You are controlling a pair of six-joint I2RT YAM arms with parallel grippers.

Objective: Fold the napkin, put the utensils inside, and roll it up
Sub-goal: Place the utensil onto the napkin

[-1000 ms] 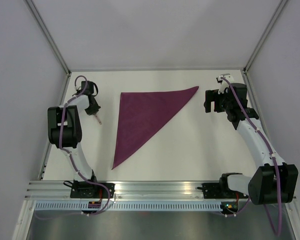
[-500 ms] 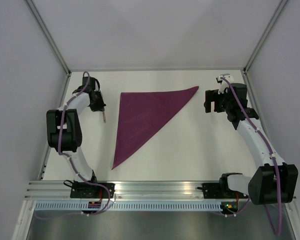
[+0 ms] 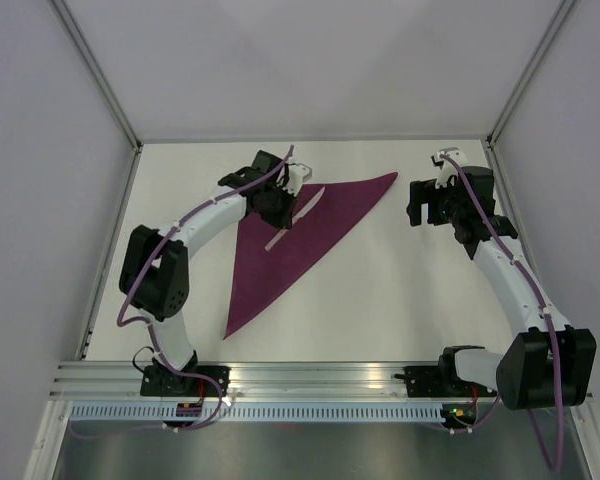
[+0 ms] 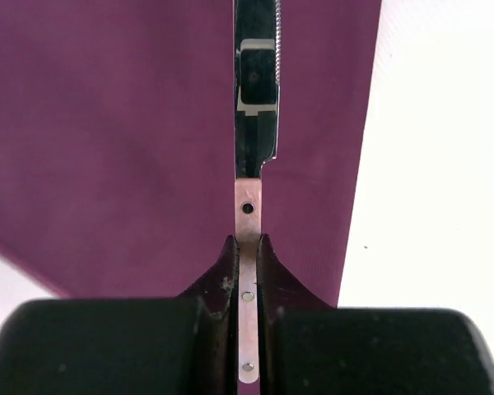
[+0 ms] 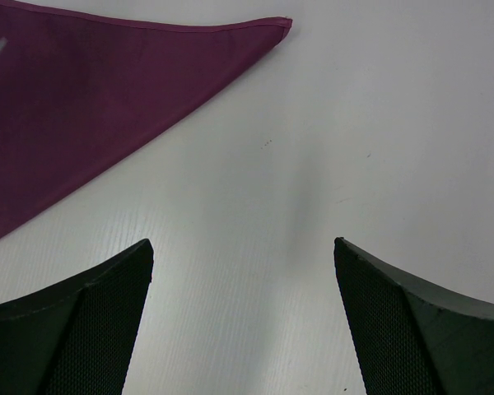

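**Utensil held over the folded napkin, right arm waiting**

The left gripper [image 3: 278,208] reaches out over the far-left part of the worktop [image 3: 400,300]. Its fingers are pressed together on the handle of a slim utensil [image 3: 305,208]. The left wrist view shows that handle face-on between the fingers, and a toothed edge further along suggests a knife. It looks thin, stiff and smooth, so it could swivel in so narrow a pinch.

Below it lies the napkin [image 3: 270,270], folded to a triangle, left of centre and towards the far edge. One long side runs roughly along that edge, one tip points to the far-right corner, and another points to the near edge. The utensil sits slantwise above the upper part; whether it touches the cloth I cannot tell.

The cloth looks light, limp and slightly slick, so it is likely to slide and bunch rather than hold a crease. A tip or a hemmed edge would be the best place to take hold.

Towards the far-right corner, the right gripper [image 3: 432,205] hovers with its fingers spread wide, holding nothing, just beyond the napkin's right tip.
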